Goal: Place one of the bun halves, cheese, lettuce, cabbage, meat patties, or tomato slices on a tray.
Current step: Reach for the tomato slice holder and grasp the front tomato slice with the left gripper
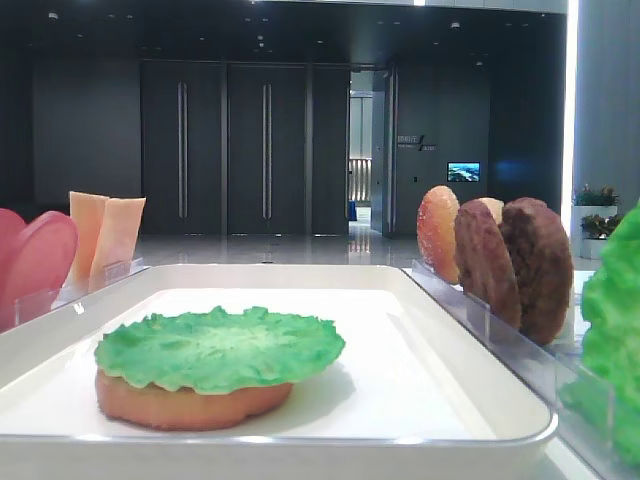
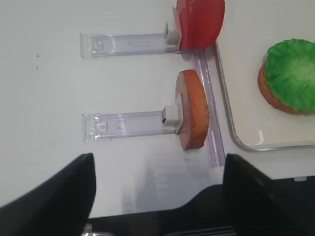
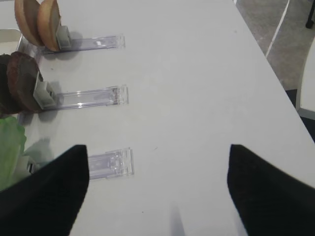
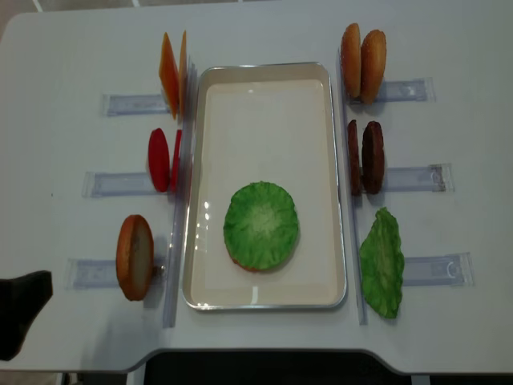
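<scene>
On the white tray (image 4: 333, 120) a green lettuce (image 4: 260, 224) leaf lies flat over a bun half (image 1: 185, 405). In racks left of the tray stand cheese (image 4: 172, 70), tomato slices (image 4: 163, 159) and a bun half (image 4: 135, 257). Right of it stand two bun halves (image 4: 362, 54), meat patties (image 4: 365, 156) and a second lettuce leaf (image 4: 382, 263). My left gripper (image 2: 157, 196) is open and holds nothing, hovering over bare table just short of the bun half (image 2: 193, 115). My right gripper (image 3: 157, 191) is open and holds nothing, beside the lettuce rack (image 3: 109, 163).
Clear slotted racks (image 4: 120, 103) stick outward on both sides of the tray. The table's front edge (image 4: 256, 350) runs close in front of the tray. A dark part of the left arm (image 4: 20, 313) shows at the front left corner.
</scene>
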### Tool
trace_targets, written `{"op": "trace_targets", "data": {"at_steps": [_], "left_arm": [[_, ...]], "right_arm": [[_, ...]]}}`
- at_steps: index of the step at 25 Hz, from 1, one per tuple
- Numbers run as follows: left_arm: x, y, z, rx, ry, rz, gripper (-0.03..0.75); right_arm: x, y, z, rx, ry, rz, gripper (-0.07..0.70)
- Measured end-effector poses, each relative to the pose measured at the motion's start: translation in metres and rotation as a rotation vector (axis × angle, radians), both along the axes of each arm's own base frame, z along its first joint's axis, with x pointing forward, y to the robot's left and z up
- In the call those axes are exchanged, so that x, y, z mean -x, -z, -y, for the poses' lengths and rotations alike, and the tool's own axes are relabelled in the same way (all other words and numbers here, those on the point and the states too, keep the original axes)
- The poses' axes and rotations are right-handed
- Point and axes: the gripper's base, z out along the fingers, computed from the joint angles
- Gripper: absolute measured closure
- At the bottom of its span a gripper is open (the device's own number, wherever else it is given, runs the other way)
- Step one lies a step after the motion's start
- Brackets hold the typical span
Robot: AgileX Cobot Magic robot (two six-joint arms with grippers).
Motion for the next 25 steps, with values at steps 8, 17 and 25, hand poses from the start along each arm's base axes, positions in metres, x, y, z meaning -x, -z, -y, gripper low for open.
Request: {"op": "trace_targets", "data": {"at_steps": [8,17,25], "left_arm": [[-0.05,-0.007,0.001,-0.008,-0.006,-0.199,0.112],[-0.112,-0.022,0.003,-0.011,-0.007,-0.301,0.115],[-0.166,-0.026,0.003,-0.028,-0.01,-0.355,0.115]], "right_arm": [[0.0,0.0,0.0,0.0,0.0,0.0,0.082],[0.0,0.0,0.0,0.0,0.0,0.0,0.082],[0.0,0.0,0.0,0.0,0.0,0.0,0.082]]}}
